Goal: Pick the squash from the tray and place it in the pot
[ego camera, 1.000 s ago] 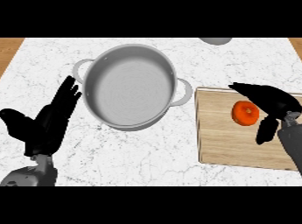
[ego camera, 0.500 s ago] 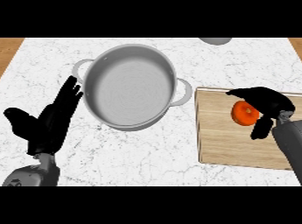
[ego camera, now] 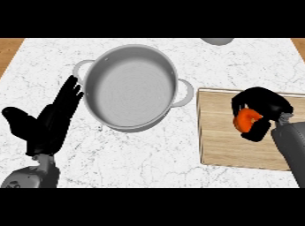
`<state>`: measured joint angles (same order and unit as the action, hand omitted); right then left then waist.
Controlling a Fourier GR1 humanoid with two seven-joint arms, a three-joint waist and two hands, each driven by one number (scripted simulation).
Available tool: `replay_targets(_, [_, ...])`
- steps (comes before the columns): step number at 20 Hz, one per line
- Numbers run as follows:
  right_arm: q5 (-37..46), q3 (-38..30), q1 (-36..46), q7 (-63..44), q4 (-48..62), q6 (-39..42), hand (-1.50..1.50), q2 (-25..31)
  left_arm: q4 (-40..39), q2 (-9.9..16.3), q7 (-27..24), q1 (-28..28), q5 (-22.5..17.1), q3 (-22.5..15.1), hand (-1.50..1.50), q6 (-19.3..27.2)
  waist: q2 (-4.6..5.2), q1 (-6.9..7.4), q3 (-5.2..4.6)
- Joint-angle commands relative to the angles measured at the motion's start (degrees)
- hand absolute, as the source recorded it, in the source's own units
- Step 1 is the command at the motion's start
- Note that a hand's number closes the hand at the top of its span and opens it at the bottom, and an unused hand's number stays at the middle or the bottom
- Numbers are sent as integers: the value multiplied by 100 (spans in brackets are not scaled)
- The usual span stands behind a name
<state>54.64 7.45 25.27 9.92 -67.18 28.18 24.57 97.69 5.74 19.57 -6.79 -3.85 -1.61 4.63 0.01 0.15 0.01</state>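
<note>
1. Fingers [ego camera: 262, 95] of the right hand [ego camera: 267, 103] curl down over the squash [ego camera: 247, 119], with the thumb below it, so the hand is closed round the orange thing and hides its far side.
2. Only a rounded orange patch of the squash shows between fingers and thumb. It sits on the tray [ego camera: 220, 137], in the upper left part of the wooden surface. Whether it has left the wood cannot be told.
3. Its long axis and which way it points cannot be read, since the hand covers too much; the visible part looks somewhat taller than wide in the head view.
4. The step in hand looks like the grasp, just before the lift. To do it well, I would settle the fingers and thumb on opposite sides of the squash before raising it, then lift straight up so that it clears the tray's raised edge.
5. The carry then goes leftward to the pot [ego camera: 130, 87], which stands on the white marbled counter [ego camera: 154, 154] just beside the tray's left edge, its near handle [ego camera: 186, 90] close to the tray's corner. The squash should come over the rim and low into the pot before the fingers open.
6. The left hand [ego camera: 47, 121] rests open at the left of the pot, fingers straight and pointing up.
</note>
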Motion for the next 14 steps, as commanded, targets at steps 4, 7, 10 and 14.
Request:
replay_targets(4, [98,-371,210,406,141,11,150,102,128,-184,231,-84,227,-74,0,204,0,6,0])
replay_targets(7, [308,-513,-297,-2578,-484,-532,150,-1583,66,-83,130,19,75,101,0,155,-103,-175,-23])
replay_targets(10, [485,-779,-772,-3569,-465,-1145,150,-2110,18,-18,91,117,128,155,0,168,-175,-484,-36])
replay_targets(14, [1205,-500,-560,-5079,-1217,-1932,150,-2428,-41,-22,57,205,79,192,0,142,-244,-370,-63])
